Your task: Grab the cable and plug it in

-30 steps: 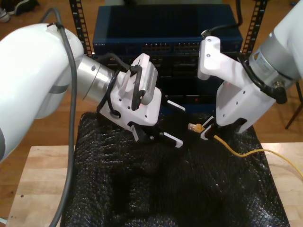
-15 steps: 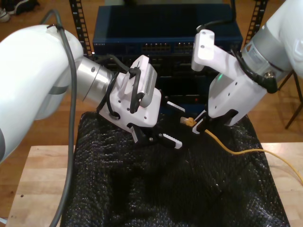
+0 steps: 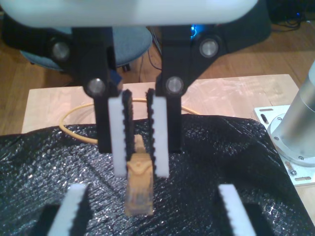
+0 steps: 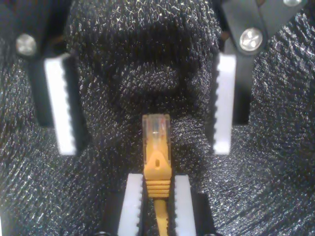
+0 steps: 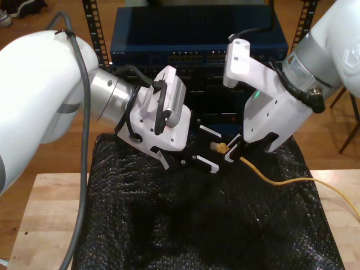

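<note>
The yellow-orange cable (image 5: 270,179) runs in from the exterior view's right across the black sheet. My second gripper (image 5: 232,153) (image 4: 156,184) (image 3: 140,169) is shut on the boot just behind the clear plug (image 4: 156,130) (image 5: 218,147) (image 3: 139,189) and holds it above the sheet. The plug points at my first gripper (image 5: 206,147) (image 3: 151,201) (image 4: 142,145), which stands open on the exterior view's left. The plug's tip reaches in between the open white pads (image 4: 61,113) and touches neither. A loop of cable (image 3: 74,133) lies on the wood behind.
Black bubble-wrap sheet (image 5: 225,225) covers the wooden table (image 5: 45,214). A blue network switch (image 5: 197,56) with rows of ports sits in a rack behind both arms. An arm's metal base plate (image 3: 290,142) stands at the table's edge.
My second gripper has carried the plug toward the exterior view's left and slightly up, bringing it between my first gripper's open fingers. My first arm has hardly moved.
</note>
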Motion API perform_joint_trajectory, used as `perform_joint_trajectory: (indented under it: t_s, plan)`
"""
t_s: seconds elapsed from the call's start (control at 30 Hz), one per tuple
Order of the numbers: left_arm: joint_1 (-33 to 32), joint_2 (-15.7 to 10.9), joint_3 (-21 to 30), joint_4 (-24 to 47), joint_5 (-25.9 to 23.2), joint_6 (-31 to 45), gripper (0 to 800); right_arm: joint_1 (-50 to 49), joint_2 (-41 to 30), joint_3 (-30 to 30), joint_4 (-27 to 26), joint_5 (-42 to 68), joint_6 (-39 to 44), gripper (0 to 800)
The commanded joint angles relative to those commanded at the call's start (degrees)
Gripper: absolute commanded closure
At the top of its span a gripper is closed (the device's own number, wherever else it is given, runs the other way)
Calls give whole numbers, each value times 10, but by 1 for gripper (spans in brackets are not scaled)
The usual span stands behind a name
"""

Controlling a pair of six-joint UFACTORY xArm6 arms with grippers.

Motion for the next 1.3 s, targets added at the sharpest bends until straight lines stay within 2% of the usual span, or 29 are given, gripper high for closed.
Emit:
perform_joint_trajectory:
  t_s: [0.17, 0.3, 0.6, 1.3]
  plan:
    - [2, 0, 0, -19, 2, 1, 399, -1, 0, 1, 1, 0, 0, 796]
    - [10, 1, 2, -38, 4, 2, 438, -1, 0, 2, 1, 0, 0, 796]
    - [13, 1, 3, -38, 4, 3, 441, -1, 0, 2, 2, 0, 1, 796]
    - [14, 1, 5, -37, 8, 4, 518, -7, -3, 2, 2, 0, 1, 796]
